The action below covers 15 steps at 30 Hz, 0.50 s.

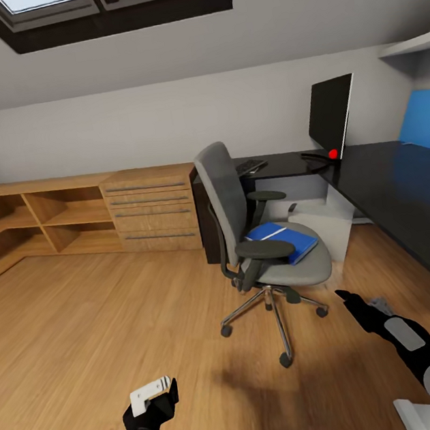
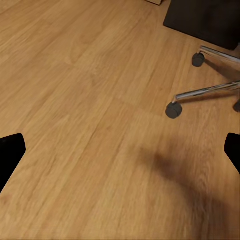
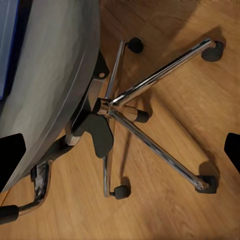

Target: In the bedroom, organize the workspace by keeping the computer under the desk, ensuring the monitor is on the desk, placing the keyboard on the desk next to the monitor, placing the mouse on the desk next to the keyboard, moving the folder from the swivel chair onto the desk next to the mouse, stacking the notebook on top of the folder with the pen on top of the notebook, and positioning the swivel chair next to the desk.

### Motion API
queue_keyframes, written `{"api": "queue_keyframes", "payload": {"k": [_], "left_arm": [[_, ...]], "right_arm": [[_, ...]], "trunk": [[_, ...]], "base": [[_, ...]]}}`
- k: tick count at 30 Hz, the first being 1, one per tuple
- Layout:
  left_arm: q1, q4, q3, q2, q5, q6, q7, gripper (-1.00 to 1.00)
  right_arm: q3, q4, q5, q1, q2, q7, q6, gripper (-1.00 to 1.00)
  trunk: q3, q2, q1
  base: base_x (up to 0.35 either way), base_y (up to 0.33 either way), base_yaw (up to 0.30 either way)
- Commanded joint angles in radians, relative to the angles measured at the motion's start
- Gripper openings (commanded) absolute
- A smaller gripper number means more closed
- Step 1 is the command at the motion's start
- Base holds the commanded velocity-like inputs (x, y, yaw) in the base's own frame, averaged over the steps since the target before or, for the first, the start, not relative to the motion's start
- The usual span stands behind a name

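The grey swivel chair (image 1: 245,231) stands on the floor a little out from the black desk (image 1: 389,182), its back to the left. On its seat lies the blue folder (image 1: 289,240) with a slim white pen (image 1: 271,235) across it. The notebook is out of view. The monitor (image 1: 331,115) and keyboard (image 1: 250,166) are on the desk. Under the desk sits the pale computer (image 1: 327,226), with a small dark thing, likely the mouse (image 1: 292,207), on top. My left gripper (image 1: 159,397) hangs open over bare floor. My right gripper (image 1: 348,298) is open beside the chair's chrome base (image 3: 150,100).
A light-wood dresser (image 1: 152,210) and open shelves (image 1: 51,222) line the back wall on the left. Wood floor (image 1: 87,330) stretches wide on the left. The desk's long wing runs down the right side below a blue back panel (image 1: 428,118). Chair castors (image 2: 173,110) show near the left gripper.
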Motion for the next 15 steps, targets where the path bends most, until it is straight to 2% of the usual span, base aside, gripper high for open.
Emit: {"api": "queue_keyframes", "payload": {"k": [1,5,15], "left_arm": [[0.0,-0.002,-0.001,0.0,0.011,0.004,0.006,1.0],[0.0,-0.002,-0.001,0.0,0.012,0.004,0.006,1.0],[0.0,-0.002,-0.001,0.0,0.012,0.004,0.006,1.0]], "right_arm": [[-0.006,0.0,-0.004,-0.001,-0.001,0.003,0.007,1.0],[-0.006,0.0,-0.004,-0.001,-0.004,0.004,0.007,1.0],[-0.006,0.001,-0.004,0.0,-0.018,0.006,0.007,1.0]], "trunk": [[-0.001,0.0,0.0],[-0.001,0.0,0.0],[0.031,0.07,-0.039]], "base": [[-0.032,0.0,0.0],[-0.017,0.0,0.0],[-0.002,0.0,0.0]]}}
